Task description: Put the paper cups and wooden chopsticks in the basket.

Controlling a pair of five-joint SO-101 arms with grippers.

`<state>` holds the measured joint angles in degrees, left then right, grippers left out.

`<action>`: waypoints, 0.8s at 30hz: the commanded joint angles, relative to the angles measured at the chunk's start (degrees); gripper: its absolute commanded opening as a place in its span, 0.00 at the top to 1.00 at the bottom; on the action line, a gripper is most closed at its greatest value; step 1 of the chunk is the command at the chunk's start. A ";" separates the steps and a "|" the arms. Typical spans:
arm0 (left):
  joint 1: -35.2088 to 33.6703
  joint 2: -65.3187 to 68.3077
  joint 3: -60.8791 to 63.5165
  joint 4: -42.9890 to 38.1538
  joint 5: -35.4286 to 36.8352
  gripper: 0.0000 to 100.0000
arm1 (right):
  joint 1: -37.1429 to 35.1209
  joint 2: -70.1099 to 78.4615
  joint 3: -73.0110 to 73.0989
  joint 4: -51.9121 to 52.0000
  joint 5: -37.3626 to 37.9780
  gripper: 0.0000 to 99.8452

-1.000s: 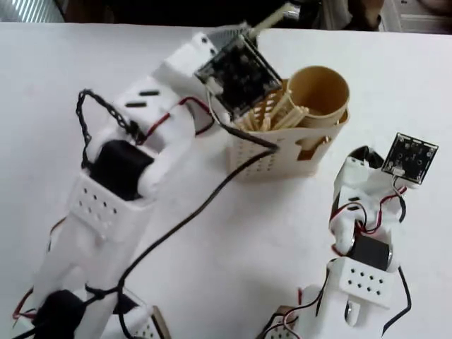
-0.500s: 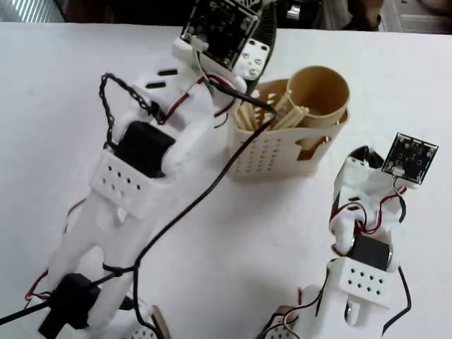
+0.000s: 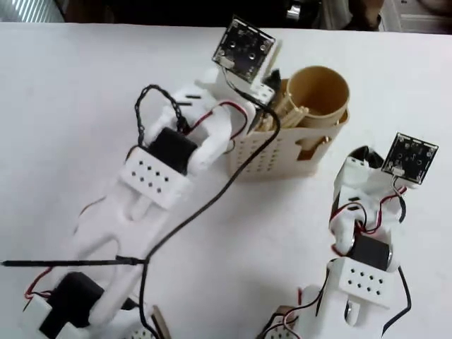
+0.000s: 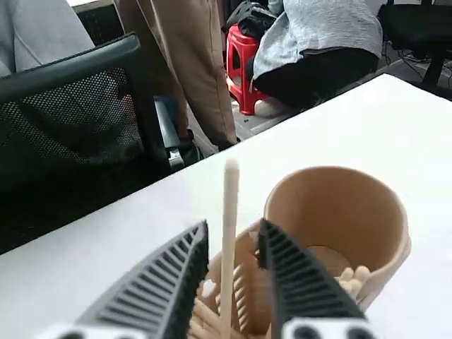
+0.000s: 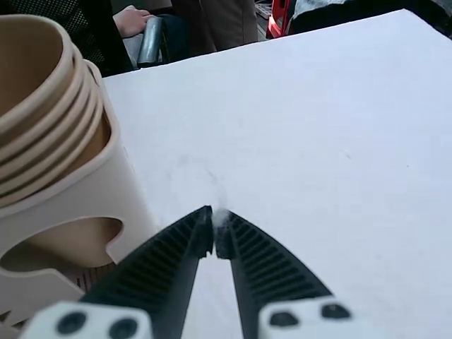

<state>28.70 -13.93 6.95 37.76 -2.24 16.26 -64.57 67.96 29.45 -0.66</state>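
A cream perforated basket [image 3: 272,152] stands mid-table holding a stack of tan paper cups [image 3: 319,90] and a bundle of wooden chopsticks [image 3: 286,107]. My left gripper [image 4: 232,226] hovers open over the basket. One chopstick [image 4: 229,205] stands upright in the gap between its fingers, beside the cups [image 4: 339,212]. In the high view the left gripper [image 3: 272,79] sits under its wrist camera at the basket's back-left corner. My right gripper [image 5: 214,232] is shut on nothing, low over the table beside the basket [image 5: 78,212] and the nested cups [image 5: 35,99].
The right arm [image 3: 364,212] is folded to the right of the basket. The left arm [image 3: 155,176] and its black cable [image 3: 205,205] cross the table diagonally. An office chair [image 4: 78,106] and seated people are beyond the table's far edge.
The left arm's wrist swung from over the basket's left side to its back-left corner and turned more upright. The right arm kept still.
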 commanded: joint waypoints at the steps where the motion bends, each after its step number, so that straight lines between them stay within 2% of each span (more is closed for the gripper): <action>1: 0.22 -0.48 -6.07 6.95 2.99 0.78 | 0.57 -0.84 -0.53 -1.10 0.62 0.98; 7: 0.13 -0.57 -16.26 18.64 0.97 0.79 | 0.57 -0.84 -0.53 -1.10 0.62 0.98; 9: 0.13 -0.66 -19.43 21.63 -2.37 0.84 | 0.57 -1.01 -0.53 -0.92 0.62 0.98; 12: 0.22 -2.86 -21.71 23.47 -8.18 0.98 | 0.57 -1.10 -0.88 -0.66 0.62 0.98; 15: 0.13 -6.81 -21.54 24.26 -9.76 0.97 | 0.66 -1.19 -2.64 0.48 0.62 0.98; 20: -4.70 -13.05 -21.54 27.87 -8.09 0.98 | 0.22 -5.14 -12.84 13.32 0.35 0.98; 24: -9.89 -18.68 -17.76 28.92 -8.44 0.98 | -5.05 -11.56 -19.08 22.11 0.62 0.98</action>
<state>22.55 -26.86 -11.25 66.33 -10.86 14.68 -71.52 55.03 46.33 -0.66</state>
